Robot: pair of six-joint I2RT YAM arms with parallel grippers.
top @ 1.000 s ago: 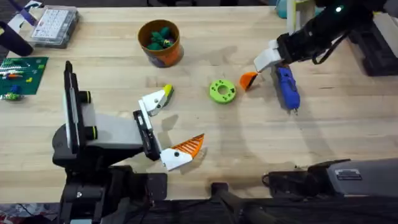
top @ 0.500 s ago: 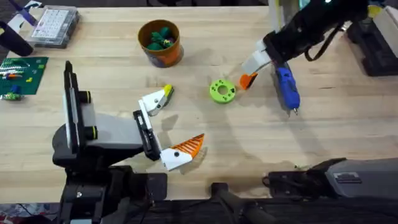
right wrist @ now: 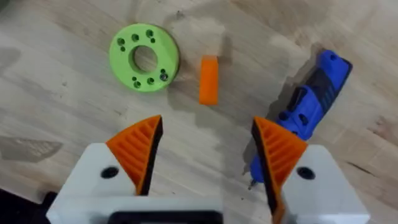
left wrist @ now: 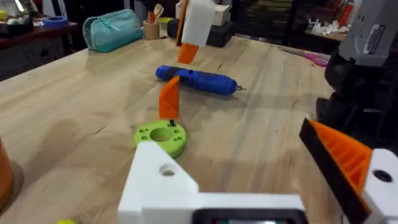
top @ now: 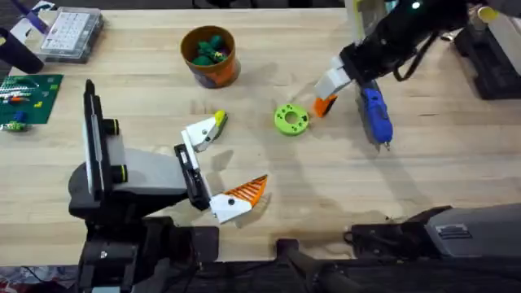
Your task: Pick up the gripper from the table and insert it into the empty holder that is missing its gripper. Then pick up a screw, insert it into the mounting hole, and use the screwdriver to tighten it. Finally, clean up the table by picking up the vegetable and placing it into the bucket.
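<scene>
The gripper (right wrist: 208, 79), an orange wedge, stands upright on the table between a green disc (top: 291, 119) and the blue screwdriver (top: 374, 114); the same gripper (left wrist: 169, 98) also appears in the left wrist view. My right gripper (right wrist: 205, 124) hangs open just above it, holding nothing. My left gripper (left wrist: 242, 149) rests open near the table's front. One side of it is a bare white holder (left wrist: 163, 180) and the other carries an orange-white finger (top: 240, 195). The orange bucket (top: 213, 72) at the back holds green vegetable pieces (top: 207, 49).
A small yellow piece lies beside the left gripper. A clear parts box (top: 72, 32) and a green circuit board (top: 28, 94) sit at the far left. Black equipment (top: 488, 65) stands at the right edge.
My right arm has swung left and slightly back, bringing its open gripper over the orange gripper piece. The left arm and the table's objects have not moved.
</scene>
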